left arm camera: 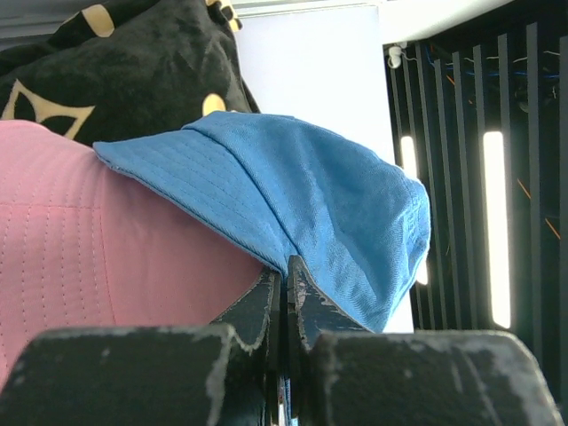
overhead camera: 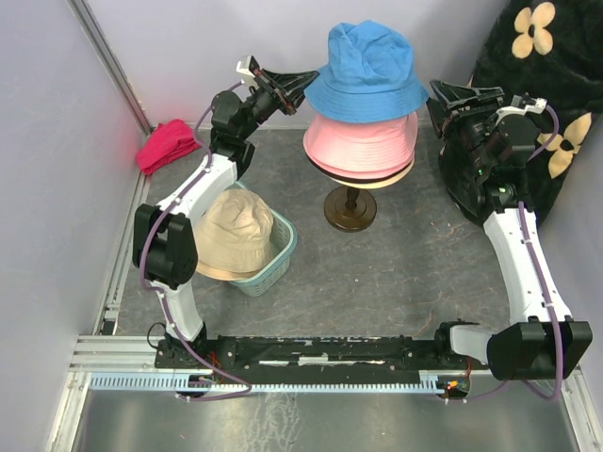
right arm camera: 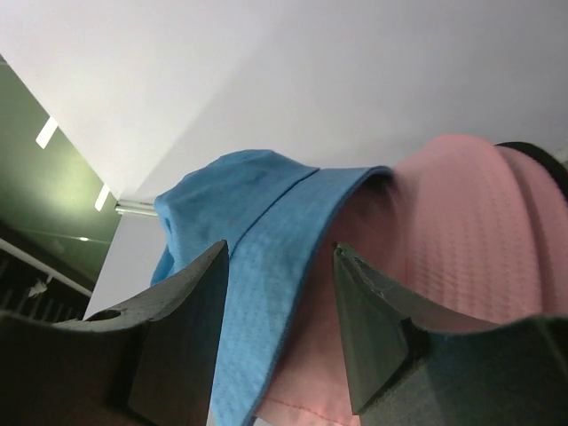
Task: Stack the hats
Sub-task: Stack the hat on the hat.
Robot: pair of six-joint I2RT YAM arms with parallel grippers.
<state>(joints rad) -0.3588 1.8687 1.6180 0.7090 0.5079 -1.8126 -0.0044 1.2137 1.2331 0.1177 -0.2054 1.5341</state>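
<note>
The blue hat (overhead camera: 366, 71) sits at the upper centre of the top view, capping the pink hat (overhead camera: 363, 146), and the pile perches on a dark pedestal stand (overhead camera: 350, 209) on the tabletop (overhead camera: 405, 273). The left end effector (overhead camera: 306, 89) has its jaws pinched fully together on the left edge of the blue brim; its wrist view shows the fabric clamped between the fingertips (left arm camera: 266, 306) just above the pink crown. The right end effector (overhead camera: 443, 99) stands partly open at the right side of the pile, and in its own view the blue brim runs between the two fingers (right arm camera: 186, 302) without being gripped. A beige hat (overhead camera: 236, 231) waits in a teal basket (overhead camera: 278, 254) at the lower left, not yet on the pile. The blue hat looks seated, but only loosely and somewhat tilted, so the risks lie in letting go. If the left arm pulls away before its jaws part, the brim would drag and the blue hat could slide off, perhaps taking the pink one with it. The open right fingers straddle the brim, so a careless retreat could snag the cloth. A sideways tug from either arm might also rock the narrow stand and topple the whole pile.
</note>
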